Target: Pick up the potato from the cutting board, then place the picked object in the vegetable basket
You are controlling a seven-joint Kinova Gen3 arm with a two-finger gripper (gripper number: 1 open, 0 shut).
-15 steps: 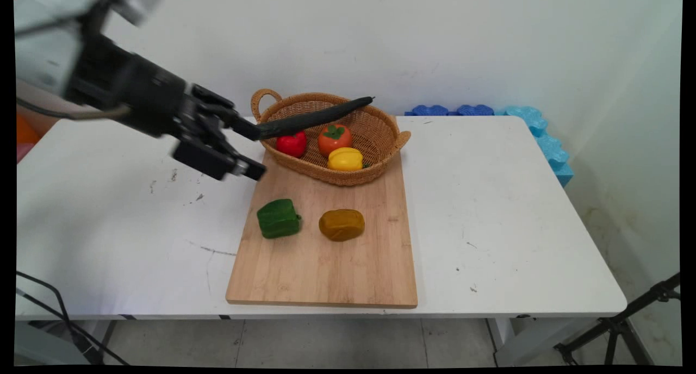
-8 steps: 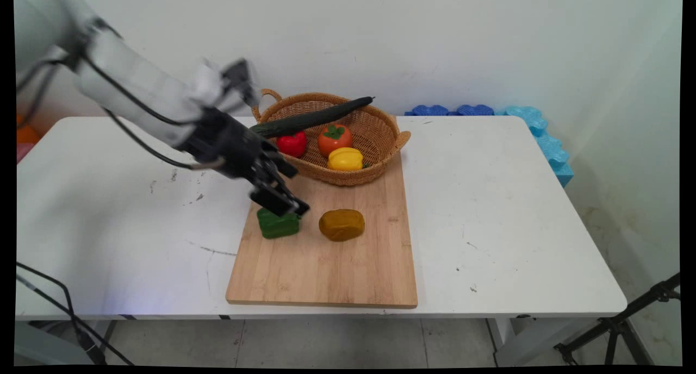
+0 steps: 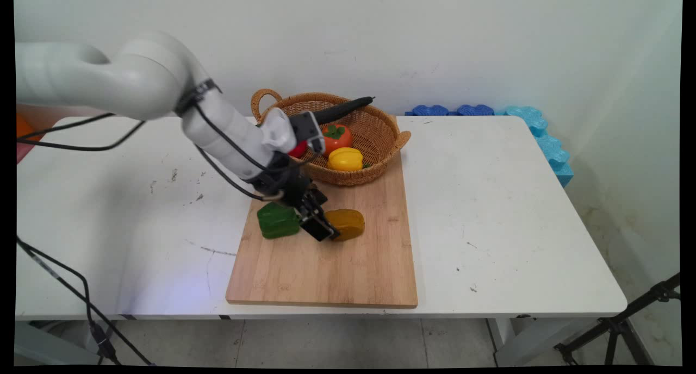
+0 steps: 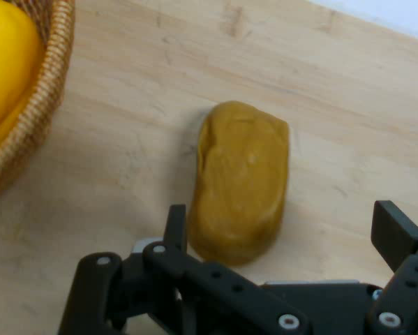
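- Tool (image 3: 322,228) low over the wooden board (image 3: 326,265), jaws apart w/ nothing between them; in the hand view one finger (image 4: 175,227) sits just beside the near end of the brown lump (image 4: 241,180), the other finger (image 4: 397,234) well off to its far side.
- Brown lump (image 3: 347,223) lies flat on the board, mid-width; tool's tip overlaps its left end in the main view. Contact: can't tell.
- Green pepper (image 3: 277,220) on the board just left of the tool, apart from the lump.
- Wicker basket (image 3: 375,140) at the board's back end, holding a yellow pepper (image 3: 345,159), an orange tomato-like fruit (image 3: 337,136), a red item partly hidden by the arm, and a dark cucumber (image 3: 345,106) across its rim.
- Yellow pepper (image 4: 6,63) and basket rim (image 4: 45,105) show at the hand view's upper left.
- White counter (image 3: 489,211) carries the board; blue foam pieces (image 3: 522,124) at its far right edge.
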